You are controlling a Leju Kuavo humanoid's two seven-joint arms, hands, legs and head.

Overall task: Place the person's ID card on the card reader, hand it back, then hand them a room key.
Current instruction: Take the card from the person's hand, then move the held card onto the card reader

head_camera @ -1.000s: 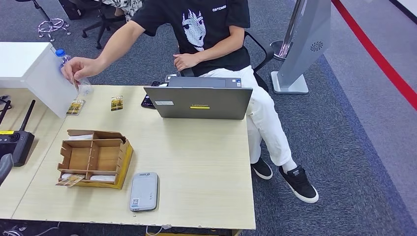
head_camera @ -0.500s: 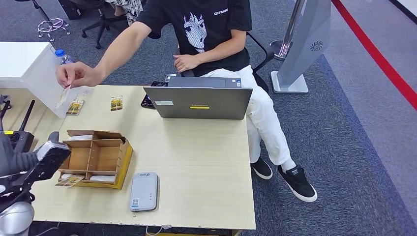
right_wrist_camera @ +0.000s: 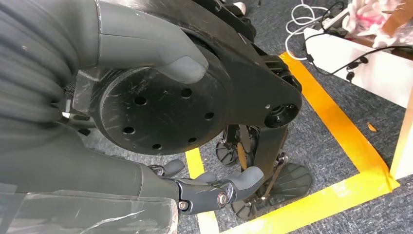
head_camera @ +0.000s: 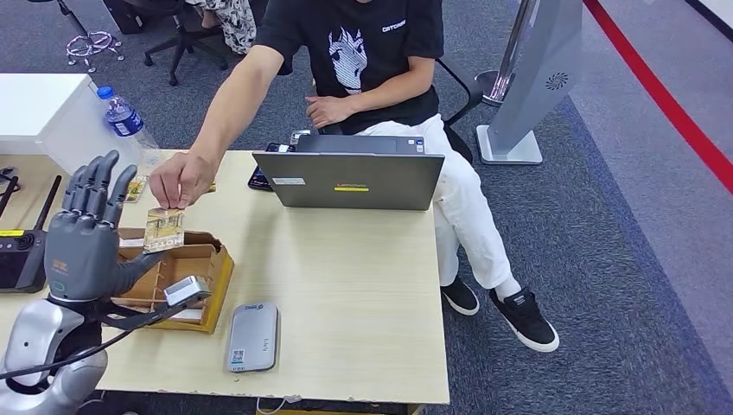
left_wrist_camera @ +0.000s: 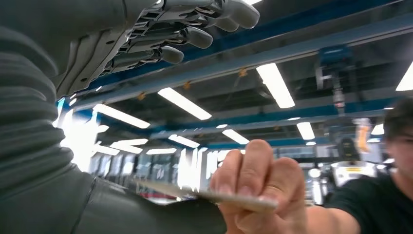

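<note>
Head view: the left hand (head_camera: 85, 233) is raised over the worktop (head_camera: 346, 294), fingers spread, holding nothing. The person's hand (head_camera: 180, 179) holds the ID card (head_camera: 164, 227) just beside its thumb, above the cardboard organiser (head_camera: 177, 281). The card reader (head_camera: 253, 336) lies near the front edge.

Left wrist view: the card's edge (left_wrist_camera: 214, 196) is pinched in the person's fingers.

Right wrist view: the right hand (right_wrist_camera: 204, 187) hangs by the floor, fingers loosely curled, empty.

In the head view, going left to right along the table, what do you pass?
Black remote controller → robot hand → card in the person's hand → grey card reader → laptop.
</note>
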